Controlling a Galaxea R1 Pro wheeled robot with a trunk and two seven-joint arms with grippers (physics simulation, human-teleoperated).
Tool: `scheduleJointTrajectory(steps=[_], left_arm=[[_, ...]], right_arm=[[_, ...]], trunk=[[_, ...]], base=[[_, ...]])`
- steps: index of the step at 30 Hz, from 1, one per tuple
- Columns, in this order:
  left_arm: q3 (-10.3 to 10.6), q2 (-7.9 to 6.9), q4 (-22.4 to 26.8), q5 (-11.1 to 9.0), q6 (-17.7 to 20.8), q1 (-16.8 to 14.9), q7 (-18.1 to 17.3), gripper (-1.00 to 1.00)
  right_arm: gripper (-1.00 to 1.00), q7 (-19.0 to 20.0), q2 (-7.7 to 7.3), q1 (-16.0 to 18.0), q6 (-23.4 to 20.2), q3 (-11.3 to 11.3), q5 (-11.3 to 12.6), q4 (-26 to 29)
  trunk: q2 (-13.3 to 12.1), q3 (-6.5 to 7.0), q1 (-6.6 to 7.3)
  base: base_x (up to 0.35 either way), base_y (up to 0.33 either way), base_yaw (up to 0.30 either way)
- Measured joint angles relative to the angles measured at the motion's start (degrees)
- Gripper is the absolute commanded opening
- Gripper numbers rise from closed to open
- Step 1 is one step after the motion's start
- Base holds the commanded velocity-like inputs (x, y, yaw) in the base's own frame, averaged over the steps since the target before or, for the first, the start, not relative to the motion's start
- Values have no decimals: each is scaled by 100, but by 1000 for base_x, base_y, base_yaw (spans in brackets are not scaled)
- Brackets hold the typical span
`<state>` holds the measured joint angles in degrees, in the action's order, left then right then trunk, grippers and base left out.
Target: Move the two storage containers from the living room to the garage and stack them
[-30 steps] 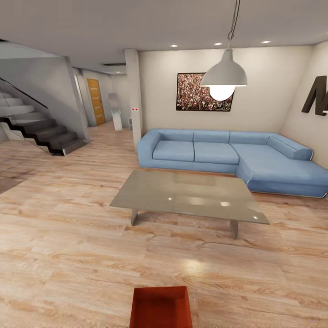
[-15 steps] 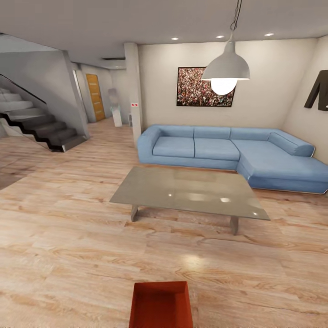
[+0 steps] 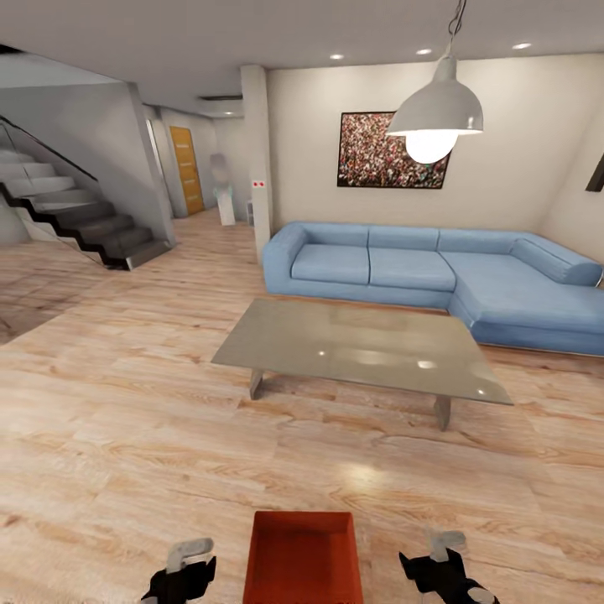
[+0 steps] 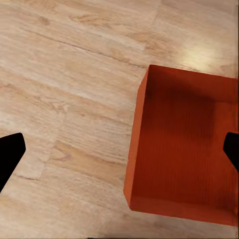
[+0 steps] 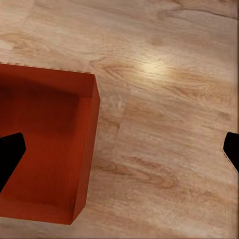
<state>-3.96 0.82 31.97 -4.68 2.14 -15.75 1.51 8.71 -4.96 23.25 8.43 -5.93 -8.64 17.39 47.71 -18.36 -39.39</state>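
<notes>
— Jaws on both our grippers, left [image 3: 186, 572] and right [image 3: 443, 560], stand wide and empty

— The storage container [image 3: 304, 558] sits on the wood floor [image 3: 126, 436] between them, equally near, long axis pointing away

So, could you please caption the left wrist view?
Open left hand above an orange-red storage container on light wood plank flooring.
</notes>
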Motion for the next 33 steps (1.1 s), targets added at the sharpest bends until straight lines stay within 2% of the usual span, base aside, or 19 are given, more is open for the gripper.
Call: scheduleJointTrajectory(steps=[1, 4, 7, 11, 17, 33], left_arm=[[3, 77, 289, 10, 305, -30, -1, 100], [21, 217, 626, 19, 870, -109, -24, 100], [30, 363, 761, 33, 1052, -138, -27, 100], [28, 390, 789, 40, 1007, -145, -29, 100], [2, 398, 789, 2, 662, -147, -15, 100], [1, 415, 782, 0, 521, -146, -20, 100]], right_arm=[[100, 4, 1, 36, -322, -4, 13, 236], [100, 41, 2, 75, -639, -13, 29, 464], [100, 58, 3, 85, -701, -30, 35, 510], [100, 62, 8, 88, -709, -34, 36, 507], [100, 71, 9, 87, -716, -23, 45, 504], [100, 71, 57, 88, -716, 12, 45, 500]], trunk=[[40, -26, -22], [160, -109, -88], [281, -180, -154], [363, -221, -198], [363, -245, -198], [363, -279, -198]], base=[[0, 0, 107], [0, 0, 103], [0, 0, 38], [0, 0, 7], [0, 0, -113], [0, 0, -38]])
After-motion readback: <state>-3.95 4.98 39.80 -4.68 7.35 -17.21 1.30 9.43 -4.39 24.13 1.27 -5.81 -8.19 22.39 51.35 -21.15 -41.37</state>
